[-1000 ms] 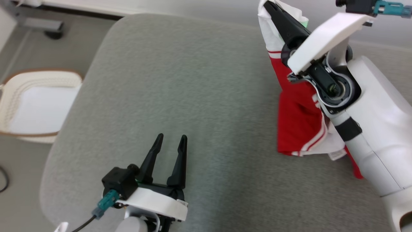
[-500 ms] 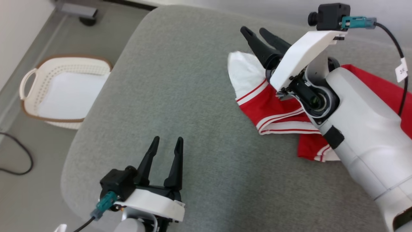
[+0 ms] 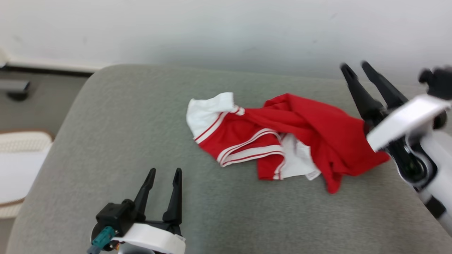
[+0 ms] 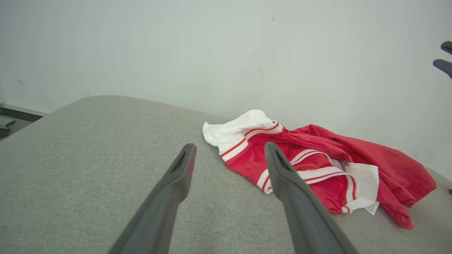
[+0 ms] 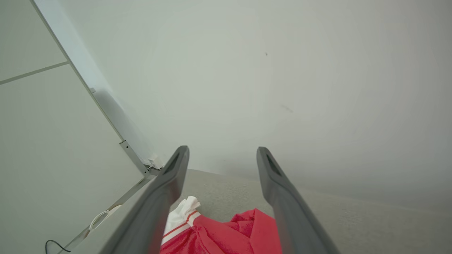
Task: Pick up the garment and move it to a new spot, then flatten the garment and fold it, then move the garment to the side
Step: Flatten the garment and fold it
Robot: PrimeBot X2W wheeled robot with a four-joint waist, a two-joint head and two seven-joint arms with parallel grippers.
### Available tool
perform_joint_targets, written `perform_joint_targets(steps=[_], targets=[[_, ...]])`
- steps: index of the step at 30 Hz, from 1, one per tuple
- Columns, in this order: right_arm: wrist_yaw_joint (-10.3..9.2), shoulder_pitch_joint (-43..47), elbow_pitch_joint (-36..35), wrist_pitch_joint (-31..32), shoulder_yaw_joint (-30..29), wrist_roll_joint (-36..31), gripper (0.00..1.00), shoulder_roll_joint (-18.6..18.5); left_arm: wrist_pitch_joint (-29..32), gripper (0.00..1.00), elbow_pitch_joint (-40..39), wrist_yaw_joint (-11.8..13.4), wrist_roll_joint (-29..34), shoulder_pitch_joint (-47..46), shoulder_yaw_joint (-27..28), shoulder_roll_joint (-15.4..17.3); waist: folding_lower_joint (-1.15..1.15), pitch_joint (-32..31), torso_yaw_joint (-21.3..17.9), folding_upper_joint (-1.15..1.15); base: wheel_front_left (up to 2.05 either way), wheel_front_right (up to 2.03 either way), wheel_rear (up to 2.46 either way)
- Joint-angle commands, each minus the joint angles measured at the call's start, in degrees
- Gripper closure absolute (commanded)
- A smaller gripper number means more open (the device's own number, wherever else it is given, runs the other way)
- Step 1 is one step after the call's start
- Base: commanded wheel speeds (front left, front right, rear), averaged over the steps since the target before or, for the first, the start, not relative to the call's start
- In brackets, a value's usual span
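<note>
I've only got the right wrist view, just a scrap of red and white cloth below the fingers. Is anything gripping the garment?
Observer: No. In the head view the garment lies loose on the grey cushion. The right gripper stands open by its right end, with nothing in its jaws.
Operator: Where's the left gripper?
Observer: The left gripper is open at the cushion's near left, apart from the cloth.
Operator: Is the garment flat?
Observer: No, it's bunched and folded over itself, with a white label showing at its near edge.
</note>
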Motion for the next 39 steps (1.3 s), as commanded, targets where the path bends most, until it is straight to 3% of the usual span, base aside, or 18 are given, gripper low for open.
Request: perform_joint_targets(steps=[1,8,15,24,33,34,37,39], targets=[[0.03,3.7,-1.1,-2.4,0.0,-0.6,0.00,-1.8,0.0,0.00,0.1,-0.2,1.0,0.9,0.4,0.3,0.00,-3.7,-4.9,0.00,0.00,0.00,0.00],[0.03,12.3,-1.6,-6.5,0.3,-4.1,0.00,-4.9,0.0,0.00,0.2,-0.6,1.4,0.8,0.4,0.3,0.00,-3.6,-7.0,0.00,0.00,0.00,0.00],[0.02,15.0,5.1,-2.7,3.9,-12.0,0.00,-4.8,0.0,0.00,0.4,-0.6,-0.1,0.0,-1.0,0.3,0.00,-2.8,-4.6,0.00,0.00,0.00,0.00],[0.02,16.5,14.6,1.0,3.7,-17.1,0.00,-0.9,0.0,0.00,0.3,-0.1,-1.1,0.0,-1.6,0.2,0.00,-1.6,-0.5,0.00,0.00,0.00,0.00],[0.02,14.4,26.6,1.9,-0.9,-16.6,0.00,4.0,0.0,0.00,0.3,0.1,-1.4,-0.4,-1.6,0.2,0.00,-0.7,1.8,0.00,0.00,0.00,0.00],[0.02,14.2,27.4,1.5,-1.2,-16.5,0.16,4.3,0.0,0.00,0.4,0.1,-1.4,-0.4,-1.6,0.2,0.00,-0.6,1.9,0.00,0.00,0.00,0.00],[0.02,13.6,29.4,0.5,-2.4,-15.9,1.00,4.7,0.0,0.00,0.4,0.0,-1.3,-0.5,-1.4,0.2,0.00,-0.6,2.0,0.00,0.00,0.00,0.00],[0.02,13.3,30.2,0.2,-2.8,-15.4,1.00,4.9,0.0,0.00,0.5,0.0,-1.2,-0.5,-1.3,0.2,0.00,-0.5,2.0,0.00,0.00,0.00,0.00]])
